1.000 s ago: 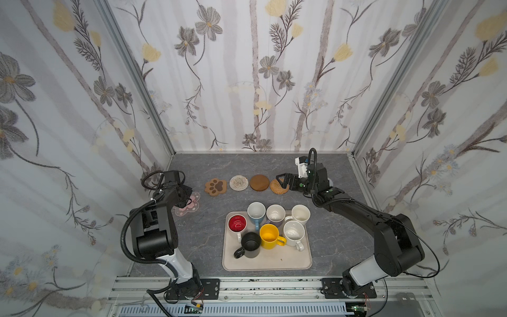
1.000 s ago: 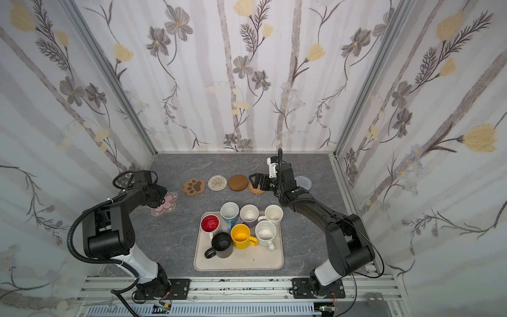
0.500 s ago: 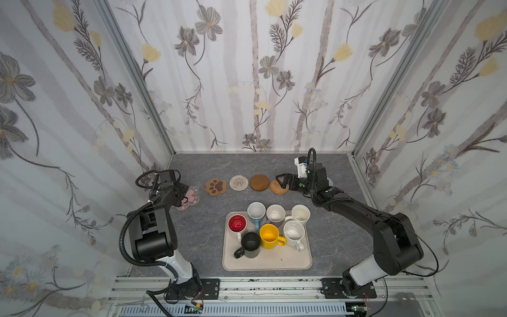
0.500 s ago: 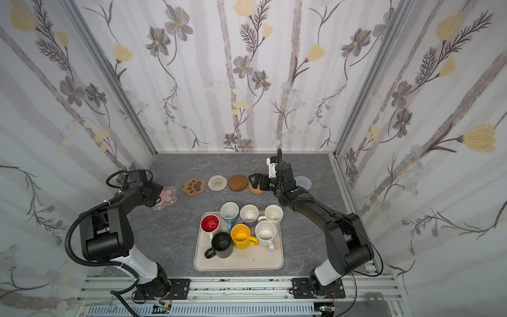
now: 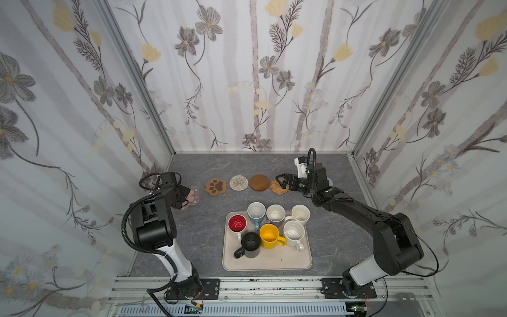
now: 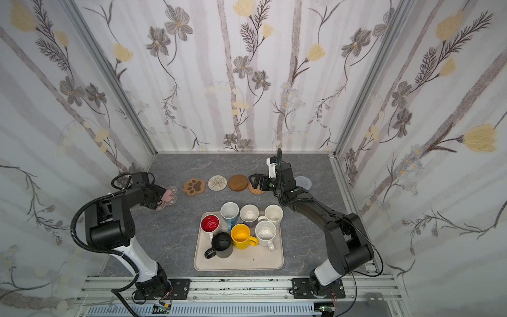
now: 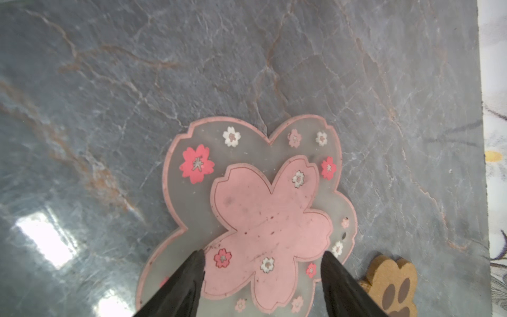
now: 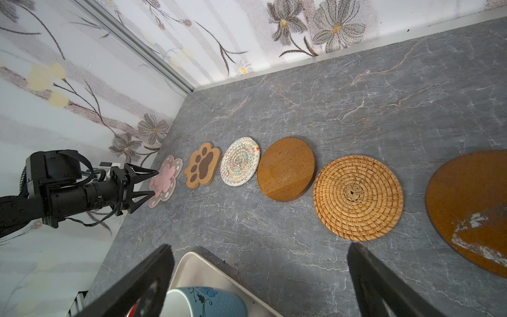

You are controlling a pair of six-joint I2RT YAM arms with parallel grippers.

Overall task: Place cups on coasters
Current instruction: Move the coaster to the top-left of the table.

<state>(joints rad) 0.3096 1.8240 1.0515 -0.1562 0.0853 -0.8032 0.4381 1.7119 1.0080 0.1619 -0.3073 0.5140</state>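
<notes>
Several cups stand on the beige tray: yellow, black, light blue, and others. Coasters lie in a row behind it: pink blossom, brown paw, whitish woven, wooden disc, rattan, glossy brown disc. My left gripper is open, its fingers spread over the near edge of the blossom coaster, which lies flat. My right gripper hangs open beside the rattan coaster, holding nothing.
A grey knitted coaster lies behind the right arm, near the right wall. Flowered walls close in the grey stone table on three sides. The left arm stands close to the left wall. A metal rail runs along the front.
The left gripper's jaws have widened and come down over the pink blossom coaster, which has shifted back, closer to the paw coaster. The right arm has not moved.
</notes>
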